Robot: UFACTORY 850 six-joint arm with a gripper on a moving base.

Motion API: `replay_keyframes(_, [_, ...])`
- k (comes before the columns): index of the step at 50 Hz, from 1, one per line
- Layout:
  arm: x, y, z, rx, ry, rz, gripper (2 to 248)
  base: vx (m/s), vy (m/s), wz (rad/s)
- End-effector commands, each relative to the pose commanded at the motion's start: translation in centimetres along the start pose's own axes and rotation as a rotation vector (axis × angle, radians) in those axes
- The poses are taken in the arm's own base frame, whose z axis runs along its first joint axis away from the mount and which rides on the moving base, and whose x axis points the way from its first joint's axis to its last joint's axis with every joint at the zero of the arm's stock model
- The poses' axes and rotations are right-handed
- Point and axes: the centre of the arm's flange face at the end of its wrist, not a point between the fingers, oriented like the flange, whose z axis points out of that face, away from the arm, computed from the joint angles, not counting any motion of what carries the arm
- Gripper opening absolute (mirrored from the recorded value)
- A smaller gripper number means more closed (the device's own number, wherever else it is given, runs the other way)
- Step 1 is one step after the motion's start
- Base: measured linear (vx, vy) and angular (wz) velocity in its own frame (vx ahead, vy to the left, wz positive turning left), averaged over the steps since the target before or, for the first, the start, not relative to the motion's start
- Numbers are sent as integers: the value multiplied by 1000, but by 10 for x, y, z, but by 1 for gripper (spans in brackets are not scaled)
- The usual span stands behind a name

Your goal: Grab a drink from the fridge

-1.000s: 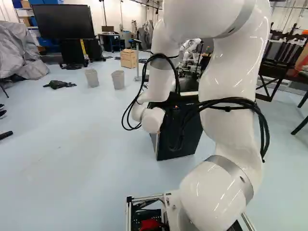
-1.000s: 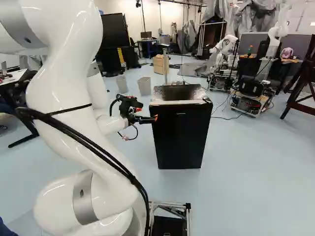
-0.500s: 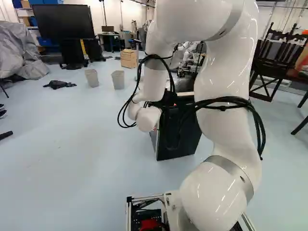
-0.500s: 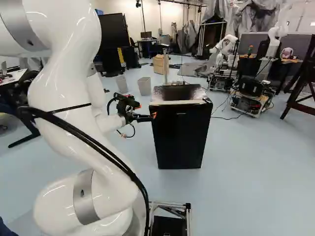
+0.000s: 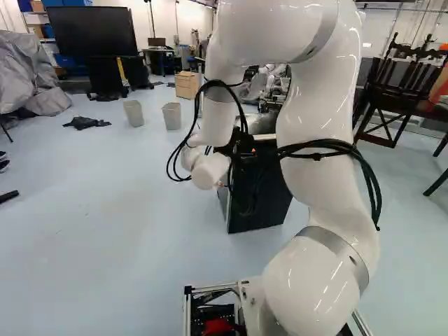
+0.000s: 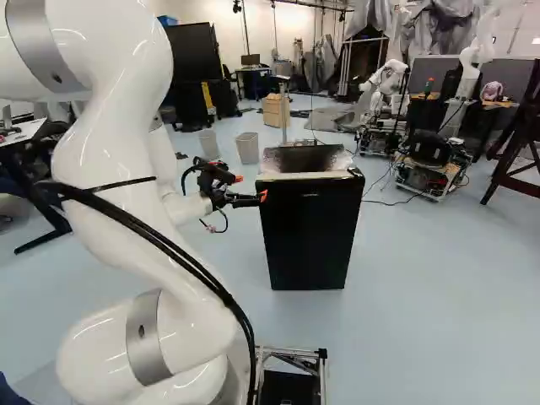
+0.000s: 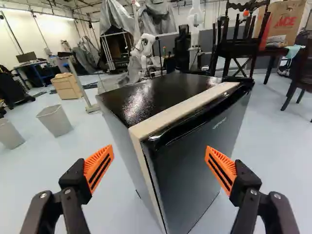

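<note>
moved: the arm (image 5: 315,126) has swung a little toward the left of the left base view, and the jaws with it, slightly higher in the right base view.
unmoved: the base and the fridge (image 6: 309,232) are where they were.
jaws: wide apart, with nothing gripped; whether either finger touches the fridge, I cannot tell.
pads: both orange pads (image 7: 99,166) show, one beside the fridge's side wall (image 7: 127,156), the other across the front of the door (image 7: 195,156).
fridge: ahead of the jaws, its near upright edge in the gap between the two fingers as the wrist view shows it; black, upright on the floor (image 6: 422,278).
door: looks closed, just ahead of the jaws.
drink: hidden from view.
bins: two grey bins (image 7: 54,121), beyond the finger at the side wall.
cabinet: wooden cabinet (image 7: 68,87), farther ahead of the jaws than the bins.
another robot: (image 7: 145,46) well ahead of the jaws, behind the fridge.
desk: dark desk (image 7: 275,51), far past the door-side finger, bearing a cardboard box (image 7: 287,22).
</note>
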Motion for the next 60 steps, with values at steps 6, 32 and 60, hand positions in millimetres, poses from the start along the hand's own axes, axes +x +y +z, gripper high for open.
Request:
replay_keyframes(6, [0, -4, 1, -17, 8, 9, 247, 0, 0, 0])
replay_keyframes(32, [-29, -7, 10, -111, 7, -12, 247, 0, 0, 0])
replay_keyframes(60, [-36, -5, 11, -126, 5, -23, 247, 0, 0, 0])
